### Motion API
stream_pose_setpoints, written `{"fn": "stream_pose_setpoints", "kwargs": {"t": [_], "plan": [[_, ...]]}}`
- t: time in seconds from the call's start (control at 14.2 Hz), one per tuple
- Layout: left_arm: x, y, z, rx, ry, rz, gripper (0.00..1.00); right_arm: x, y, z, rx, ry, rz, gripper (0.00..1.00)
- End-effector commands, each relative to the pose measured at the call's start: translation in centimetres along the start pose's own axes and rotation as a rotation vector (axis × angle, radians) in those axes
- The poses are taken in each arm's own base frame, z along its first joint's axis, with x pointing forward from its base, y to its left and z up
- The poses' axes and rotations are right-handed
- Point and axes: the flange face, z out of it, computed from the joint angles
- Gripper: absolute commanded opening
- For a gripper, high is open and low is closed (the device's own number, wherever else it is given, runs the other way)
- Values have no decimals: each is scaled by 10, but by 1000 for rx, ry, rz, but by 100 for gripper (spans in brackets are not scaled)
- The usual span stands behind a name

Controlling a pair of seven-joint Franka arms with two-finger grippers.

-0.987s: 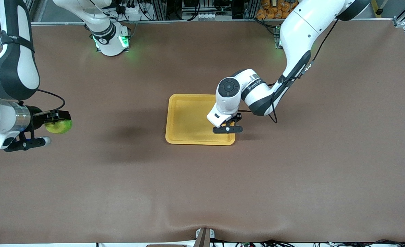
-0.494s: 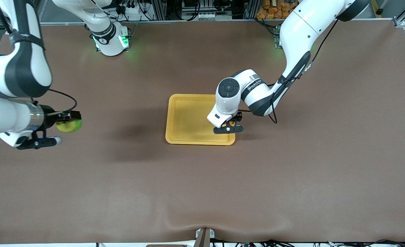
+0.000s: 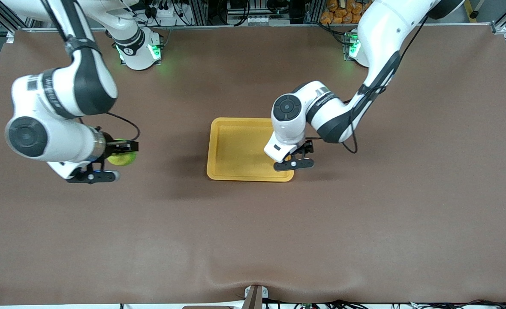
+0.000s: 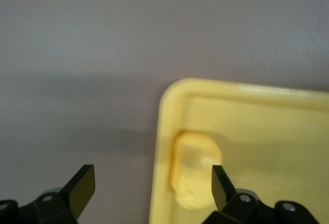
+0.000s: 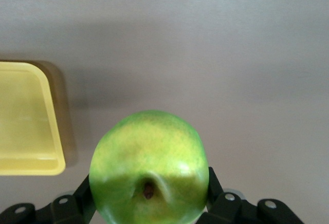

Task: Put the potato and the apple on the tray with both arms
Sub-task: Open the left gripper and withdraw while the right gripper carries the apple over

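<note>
One item, the potato (image 4: pixel 195 170), lies inside the tray (image 3: pixel 236 148), against the rim in the corner toward the left arm's end and nearer the front camera. I see the left gripper (image 4: pixel 149 188) just above it, jaws released. The apple (image 3: pixel 122 159) is clenched in the right gripper (image 3: pixel 123 151), over bare bench (image 3: pixel 253 240) toward the right arm's end, well apart from the tray.

The counter (image 3: pixel 253 231) is plain brown. The tray (image 3: pixel 236 148) is yellow-orange all over. The potato (image 4: pixel 195 170) in it is nearly the same yellow. The apple (image 5: pixel 149 167) is bright green with a yellow patch on top and a small brown dimple. Both arms are white with dark grey bands. Each claw is black.
</note>
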Motion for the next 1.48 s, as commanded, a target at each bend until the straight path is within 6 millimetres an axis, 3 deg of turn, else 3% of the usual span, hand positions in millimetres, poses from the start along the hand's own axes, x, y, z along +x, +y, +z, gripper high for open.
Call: {"fn": "stream_pose_setpoints", "kwargs": {"t": [0.0,0.21,0.35,0.85,1.13,1.41], "plan": [[24,-52,-62,-46,0,-28,100,-16,-14,-1,38,19,51,0],[44,-105,-109,-90,2,-4,100,-16,-25,4,95,11,77,0],[54,-141,-129,-80,2,-6,100,-21,-46,17,99,19,90,0],[60,-239,-201,1,-25,72,100,-36,-145,50,92,94,110,0],[70,-301,-236,15,-39,128,100,-36,-176,75,90,108,120,0],[75,-353,-256,26,-39,76,100,-38,-207,96,96,131,137,0]]}}
